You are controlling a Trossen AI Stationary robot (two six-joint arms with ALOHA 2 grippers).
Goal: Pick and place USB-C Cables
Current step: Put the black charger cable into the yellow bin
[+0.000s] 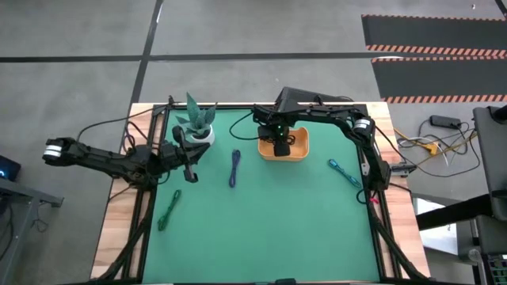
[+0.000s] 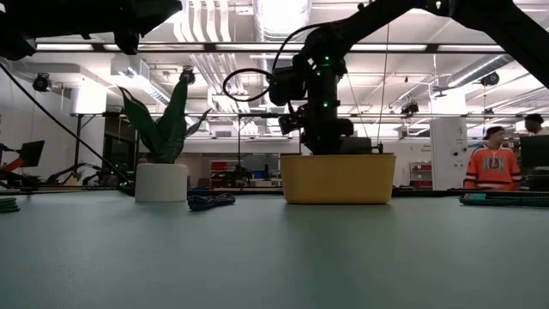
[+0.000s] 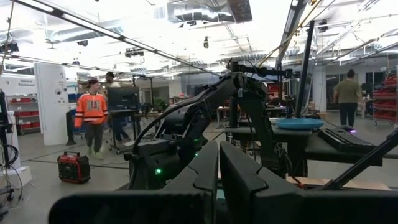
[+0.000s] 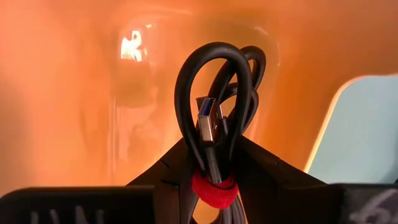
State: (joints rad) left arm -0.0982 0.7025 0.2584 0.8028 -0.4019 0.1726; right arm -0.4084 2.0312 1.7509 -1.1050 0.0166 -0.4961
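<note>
Right hand [image 1: 280, 147] poised inside the orange tray [image 1: 300, 150], fingers clenched on the black cable with red tie [image 4: 214, 149], whose loops hang just ahead of the fingertips, close to the tray's floor. A good release is low and central, clear of the wall. Left hand [image 1: 188, 168], clenched and empty, waits beside the potted plant [image 1: 196, 123].

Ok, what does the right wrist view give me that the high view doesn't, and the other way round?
Only the right wrist view shows the grip: the right pincer shut on the black cable with its red tie, inside the orange tray. Only the high view shows the green cable, blue cable and teal cable on the mat, and the left pincer shut near the plant. Both show the tray and the right arm over it.
</note>
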